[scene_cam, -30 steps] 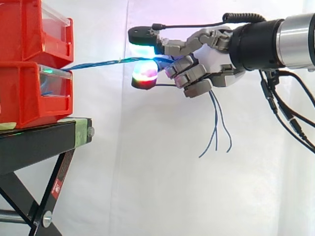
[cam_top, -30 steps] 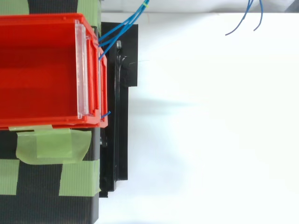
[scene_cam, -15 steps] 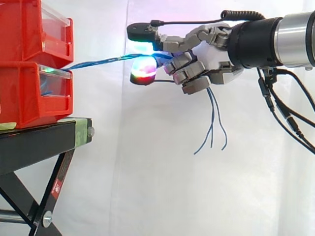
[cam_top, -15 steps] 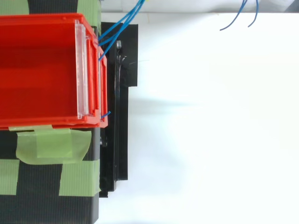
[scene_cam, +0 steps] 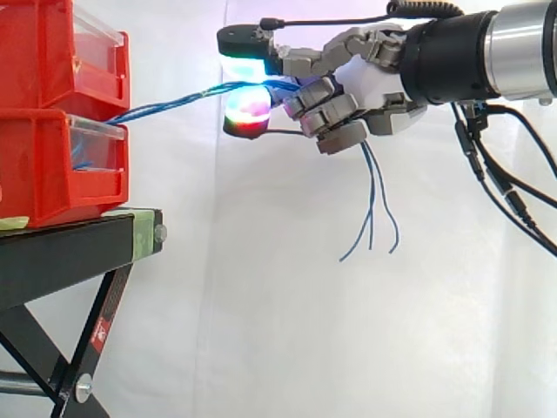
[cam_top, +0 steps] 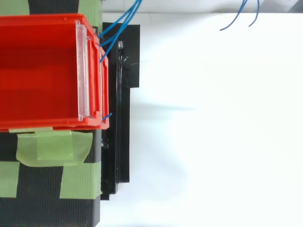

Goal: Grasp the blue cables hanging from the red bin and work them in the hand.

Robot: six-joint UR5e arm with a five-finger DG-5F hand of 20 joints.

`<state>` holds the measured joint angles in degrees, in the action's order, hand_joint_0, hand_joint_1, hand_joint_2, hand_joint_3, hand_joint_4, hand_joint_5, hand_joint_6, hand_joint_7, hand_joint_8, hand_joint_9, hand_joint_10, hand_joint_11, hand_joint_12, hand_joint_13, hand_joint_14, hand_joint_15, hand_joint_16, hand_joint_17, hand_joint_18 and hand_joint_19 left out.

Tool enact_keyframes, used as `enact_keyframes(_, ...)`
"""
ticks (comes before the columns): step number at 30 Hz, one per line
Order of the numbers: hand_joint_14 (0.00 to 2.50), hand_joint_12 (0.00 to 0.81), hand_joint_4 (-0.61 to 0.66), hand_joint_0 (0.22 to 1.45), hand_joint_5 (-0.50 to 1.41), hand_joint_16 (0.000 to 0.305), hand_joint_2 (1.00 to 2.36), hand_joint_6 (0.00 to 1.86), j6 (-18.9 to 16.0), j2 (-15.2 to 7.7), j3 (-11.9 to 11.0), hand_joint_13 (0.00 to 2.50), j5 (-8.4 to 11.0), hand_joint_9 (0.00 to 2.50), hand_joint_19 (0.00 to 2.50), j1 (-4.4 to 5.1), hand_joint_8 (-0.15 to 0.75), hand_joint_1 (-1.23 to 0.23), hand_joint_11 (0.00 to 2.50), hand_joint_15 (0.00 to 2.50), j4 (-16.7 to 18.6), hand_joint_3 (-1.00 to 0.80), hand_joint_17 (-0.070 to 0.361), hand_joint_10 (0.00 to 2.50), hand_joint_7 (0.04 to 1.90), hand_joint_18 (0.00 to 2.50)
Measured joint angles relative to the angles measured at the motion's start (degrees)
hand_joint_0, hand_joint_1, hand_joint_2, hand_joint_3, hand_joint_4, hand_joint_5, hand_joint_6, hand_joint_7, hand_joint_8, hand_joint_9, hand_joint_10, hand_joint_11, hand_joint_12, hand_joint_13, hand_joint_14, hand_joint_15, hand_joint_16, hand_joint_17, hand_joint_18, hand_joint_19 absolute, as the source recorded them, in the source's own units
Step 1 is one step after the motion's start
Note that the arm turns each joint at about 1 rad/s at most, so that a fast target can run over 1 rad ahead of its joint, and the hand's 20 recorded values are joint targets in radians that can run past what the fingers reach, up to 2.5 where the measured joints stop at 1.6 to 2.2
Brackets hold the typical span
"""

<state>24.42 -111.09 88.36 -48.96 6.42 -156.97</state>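
Note:
Blue cables (scene_cam: 165,105) run taut from the lower red bin (scene_cam: 52,165) up and to the right into my hand (scene_cam: 370,83). The hand is shut on them, with the cables pinched between glowing pads (scene_cam: 246,113) and the other fingers curled below. The loose cable ends (scene_cam: 372,209) dangle under the palm. From above, the cables (cam_top: 116,26) leave the bin's front edge toward the top, and their free ends (cam_top: 236,16) show at the upper right.
Two red bins are stacked, the upper red bin (scene_cam: 61,52) over the lower one, on a black stand (scene_cam: 78,252) patched with green tape (cam_top: 52,146). A white curtain hangs behind, and open space lies below the hand.
The hand has risen and shifted slightly left with the cables in it. The cable run from the bin now slopes more steeply, and the dangling ends rose with it.

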Motion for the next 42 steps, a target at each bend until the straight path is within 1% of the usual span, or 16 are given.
enact_keyframes(3, 2.50, 0.446, 0.31, 0.96, 0.04, 0.048, 1.02, 0.85, -1.49, 0.53, -0.09, 0.93, -1.55, 0.55, 1.72, 0.19, 0.451, -0.61, 2.50, 1.40, -3.20, -0.43, 0.108, 2.50, 1.01, 1.62)
enact_keyframes(6, 2.50, 0.445, 0.30, 0.96, 0.04, 0.048, 1.02, 0.85, -3.62, 1.04, -0.10, 0.93, -2.56, 0.55, 1.72, 0.35, 0.446, -0.61, 2.50, 1.40, -5.60, -0.40, 0.107, 2.50, 1.02, 1.61)
enact_keyframes(11, 2.50, 0.438, 0.31, 0.96, 0.03, 0.048, 1.02, 0.85, -5.59, 1.62, -0.11, 0.92, -3.26, 0.55, 1.70, 0.42, 0.447, -0.60, 2.50, 1.40, -7.61, -0.32, 0.107, 2.50, 1.01, 1.61)
enact_keyframes(17, 2.50, 0.446, 0.31, 0.96, 0.04, 0.048, 1.02, 0.82, -6.01, 2.21, -0.12, 0.92, -3.65, 0.54, 1.69, 0.47, 0.446, -0.60, 2.50, 1.39, -8.30, -0.27, 0.107, 2.50, 1.02, 1.60)
enact_keyframes(21, 2.50, 0.442, 0.32, 0.97, 0.06, 0.048, 1.02, 0.74, -6.01, 2.51, -0.12, 0.91, -3.61, 0.54, 1.68, 0.54, 0.448, -0.60, 2.50, 1.36, -8.41, -0.33, 0.108, 2.50, 1.04, 1.58)
enact_keyframes(24, 2.50, 0.441, 0.32, 0.95, 0.06, 0.047, 1.02, 0.70, -5.93, 2.84, -0.12, 0.91, -3.53, 0.53, 1.68, 0.69, 0.444, -0.59, 2.50, 1.40, -8.43, -0.53, 0.107, 2.50, 1.05, 1.58)
enact_keyframes(25, 2.50, 0.441, 0.31, 0.95, 0.06, 0.048, 1.02, 0.69, -5.89, 2.93, -0.12, 0.91, -3.50, 0.53, 1.68, 0.73, 0.444, -0.59, 2.50, 1.40, -8.44, -0.57, 0.107, 2.50, 1.05, 1.58)
enact_keyframes(26, 2.50, 0.443, 0.31, 0.95, 0.06, 0.048, 1.02, 0.69, -5.87, 3.02, -0.12, 0.91, -3.47, 0.53, 1.68, 0.78, 0.443, -0.59, 2.50, 1.38, -8.44, -0.57, 0.108, 2.50, 1.06, 1.58)
enact_keyframes(30, 2.50, 0.443, 0.31, 0.96, 0.05, 0.048, 1.02, 0.68, -5.91, 3.13, -0.12, 0.91, -3.40, 0.53, 1.67, 0.90, 0.445, -0.58, 2.50, 1.38, -8.74, -0.42, 0.107, 2.50, 1.05, 1.58)
enact_keyframes(31, 2.50, 0.441, 0.31, 0.96, 0.05, 0.048, 1.02, 0.68, -5.93, 3.12, -0.11, 0.91, -3.38, 0.53, 1.68, 0.94, 0.445, -0.58, 2.50, 1.40, -8.88, -0.42, 0.107, 2.50, 1.06, 1.58)
enact_keyframes(35, 2.50, 0.442, 0.31, 0.92, 0.05, 0.048, 1.02, 0.64, -6.28, 3.10, -0.11, 0.90, -3.36, 0.53, 1.67, 1.14, 0.445, -0.56, 2.50, 1.40, -9.43, -0.59, 0.109, 2.50, 1.07, 1.56)
enact_keyframes(38, 2.50, 0.441, 0.31, 0.92, 0.06, 0.048, 1.02, 0.63, -7.70, 3.13, -0.11, 0.90, -3.55, 0.53, 1.66, 1.35, 0.446, -0.56, 2.50, 1.40, -10.11, -0.60, 0.107, 2.50, 1.08, 1.55)
enact_keyframes(42, 2.50, 0.442, 0.31, 0.91, 0.06, 0.049, 1.02, 0.63, -10.39, 3.15, -0.10, 0.90, -4.47, 0.53, 1.65, 1.59, 0.447, -0.56, 2.50, 1.39, -11.01, -0.58, 0.109, 2.50, 1.09, 1.55)
